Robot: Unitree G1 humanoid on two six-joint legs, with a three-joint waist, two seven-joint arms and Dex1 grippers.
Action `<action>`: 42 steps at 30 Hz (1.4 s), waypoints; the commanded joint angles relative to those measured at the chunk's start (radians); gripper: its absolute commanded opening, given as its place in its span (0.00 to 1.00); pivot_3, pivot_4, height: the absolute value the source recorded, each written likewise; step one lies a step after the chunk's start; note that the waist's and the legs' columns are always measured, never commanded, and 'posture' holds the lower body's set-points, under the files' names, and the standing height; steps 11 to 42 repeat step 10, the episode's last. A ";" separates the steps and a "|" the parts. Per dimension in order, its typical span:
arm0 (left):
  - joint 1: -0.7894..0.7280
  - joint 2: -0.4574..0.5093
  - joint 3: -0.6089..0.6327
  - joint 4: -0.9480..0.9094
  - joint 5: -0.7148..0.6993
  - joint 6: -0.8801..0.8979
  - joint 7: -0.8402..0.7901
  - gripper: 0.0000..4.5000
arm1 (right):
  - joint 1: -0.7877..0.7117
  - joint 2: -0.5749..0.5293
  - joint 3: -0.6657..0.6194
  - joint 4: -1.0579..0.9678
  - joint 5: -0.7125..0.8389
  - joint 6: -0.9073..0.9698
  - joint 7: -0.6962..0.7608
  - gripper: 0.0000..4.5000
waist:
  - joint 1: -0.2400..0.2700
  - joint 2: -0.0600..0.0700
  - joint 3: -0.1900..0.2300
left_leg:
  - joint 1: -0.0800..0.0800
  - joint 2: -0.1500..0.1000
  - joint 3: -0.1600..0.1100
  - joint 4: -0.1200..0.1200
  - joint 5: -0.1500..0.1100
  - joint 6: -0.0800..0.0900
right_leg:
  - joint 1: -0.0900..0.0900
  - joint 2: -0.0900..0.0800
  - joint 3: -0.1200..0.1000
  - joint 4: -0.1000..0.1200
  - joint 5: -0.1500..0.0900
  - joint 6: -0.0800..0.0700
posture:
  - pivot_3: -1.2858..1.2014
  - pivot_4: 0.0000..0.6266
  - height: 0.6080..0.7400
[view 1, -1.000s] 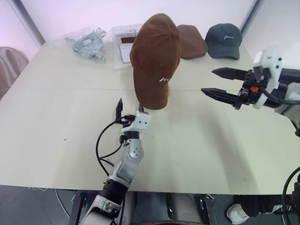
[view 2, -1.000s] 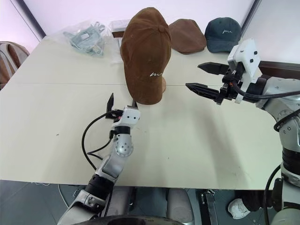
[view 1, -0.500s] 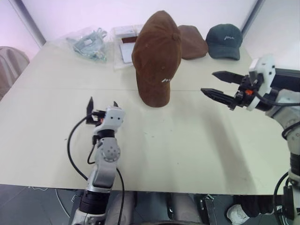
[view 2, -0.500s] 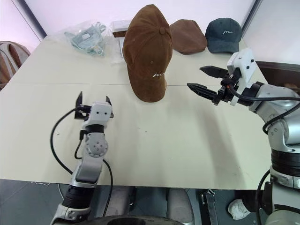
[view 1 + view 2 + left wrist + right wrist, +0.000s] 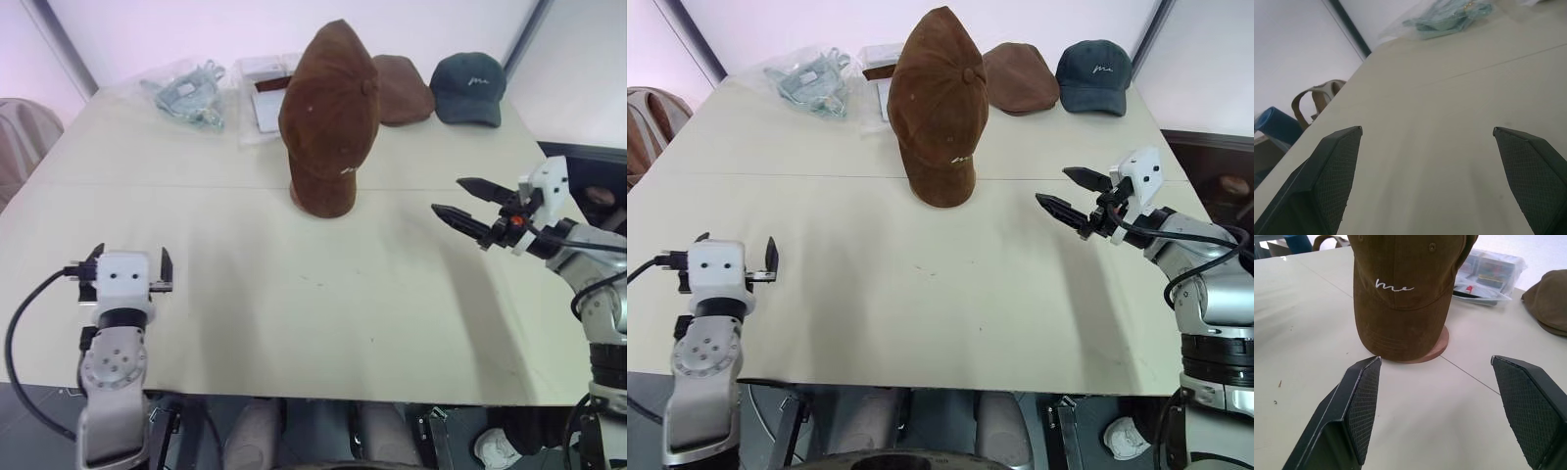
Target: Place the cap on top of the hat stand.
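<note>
Sitting on the hat stand (image 5: 1436, 343): the cap (image 5: 942, 93).

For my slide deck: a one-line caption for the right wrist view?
Brown cap sits on the hat stand, framed between the open right gripper.

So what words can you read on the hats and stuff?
"me", in white script on the front of the cap, which hangs over the hat stand.
White script logo on the dark green cap: too small to read.
Printing on the bagged boxes: too blurred to read.
</note>
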 commanded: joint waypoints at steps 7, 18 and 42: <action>0.032 0.027 0.044 -0.061 -0.046 -0.014 -0.020 1.00 | -0.014 -0.005 -0.016 0.023 -0.012 -0.042 0.031 0.81 | 0.000 0.000 0.000 | 0.000 0.000 0.000 0.000 0.000 0.000 | 0.000 0.000 0.000 0.000 0.000 0.001 | 0.52 0.24 1.00; 0.039 0.028 0.041 -0.067 -0.046 -0.013 -0.016 1.00 | -0.015 0.000 -0.010 0.018 -0.016 -0.039 0.027 0.81 | 0.000 0.000 0.000 | 0.000 0.000 0.000 0.000 0.000 0.000 | 0.000 0.000 0.000 0.000 0.000 0.001 | 0.52 0.24 1.00; 0.039 0.028 0.041 -0.067 -0.046 -0.013 -0.016 1.00 | -0.015 0.000 -0.010 0.018 -0.016 -0.039 0.027 0.81 | 0.000 0.000 0.000 | 0.000 0.000 0.000 0.000 0.000 0.000 | 0.000 0.000 0.000 0.000 0.000 0.001 | 0.52 0.24 1.00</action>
